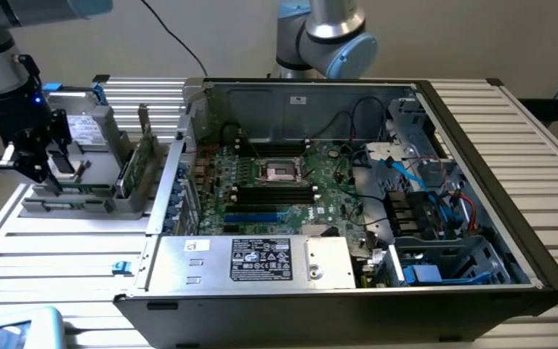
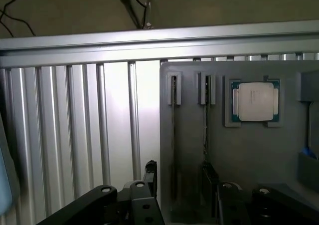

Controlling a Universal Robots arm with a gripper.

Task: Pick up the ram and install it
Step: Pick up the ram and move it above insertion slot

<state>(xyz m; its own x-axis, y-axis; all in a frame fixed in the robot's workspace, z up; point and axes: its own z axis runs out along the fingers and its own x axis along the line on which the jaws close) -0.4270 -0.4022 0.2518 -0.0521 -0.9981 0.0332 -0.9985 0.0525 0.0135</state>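
Two black fingers (image 2: 149, 177) of the gripper (image 2: 179, 185) spread apart, nothing clamped between, straddling the ram (image 2: 173, 135): seen edge-on as a thin dark strip, standing upright in a narrow slot (image 2: 173, 88) of a matte grey holder (image 2: 249, 160). Contact with the strip impossible to tell. Just beside, a second slot (image 2: 205, 88) of like shape; further along, a square processor (image 2: 255, 101), dull silver lid in a green frame, seated flat in a recess. Under the holder, a ribbed aluminium table (image 2: 75, 135), long parallel grooves. From the exterior view, gripper (image 1: 38, 167) low over the holder's end at that view's left, well apart from the open black rectangular computer case (image 1: 511, 240), with flat green motherboard (image 1: 269, 189) and boxy grey metal power supply (image 1: 250, 262) inside.
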